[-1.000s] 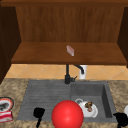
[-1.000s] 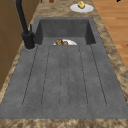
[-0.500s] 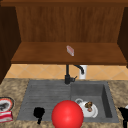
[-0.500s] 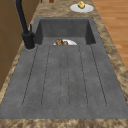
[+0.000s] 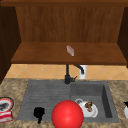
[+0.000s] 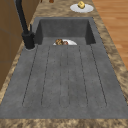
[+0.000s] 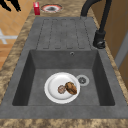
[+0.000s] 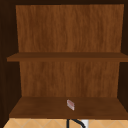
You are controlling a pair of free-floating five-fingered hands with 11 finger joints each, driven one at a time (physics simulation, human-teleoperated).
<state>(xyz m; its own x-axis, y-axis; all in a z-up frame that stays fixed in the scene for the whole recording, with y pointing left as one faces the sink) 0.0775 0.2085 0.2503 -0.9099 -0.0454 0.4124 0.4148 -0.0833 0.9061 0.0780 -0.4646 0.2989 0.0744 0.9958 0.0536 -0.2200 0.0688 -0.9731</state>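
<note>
Fingers of the left hand (image 5: pixel 38 113) hang downward in a loose bunch, holding nothing, in the air short of the ribbed draining board (image 5: pixel 45 95) at the left of the grey sink (image 5: pixel 106 100). Whether those of the right hand (image 5: pixel 126 104) are apart or together cannot be told; it sits at the right edge of the front view. Nearest the left hand is a red ball (image 5: pixel 67 114), just to its right and in front of the basin. A white plate (image 7: pixel 53 86) carrying two brown food pieces (image 7: pixel 70 88) lies on the basin floor beside the drain (image 7: pixel 82 80). A black faucet (image 5: pixel 67 75) stands behind the sink, and a small pinkish block (image 5: pixel 70 50) rests on the wooden shelf (image 5: pixel 37 56) above
</note>
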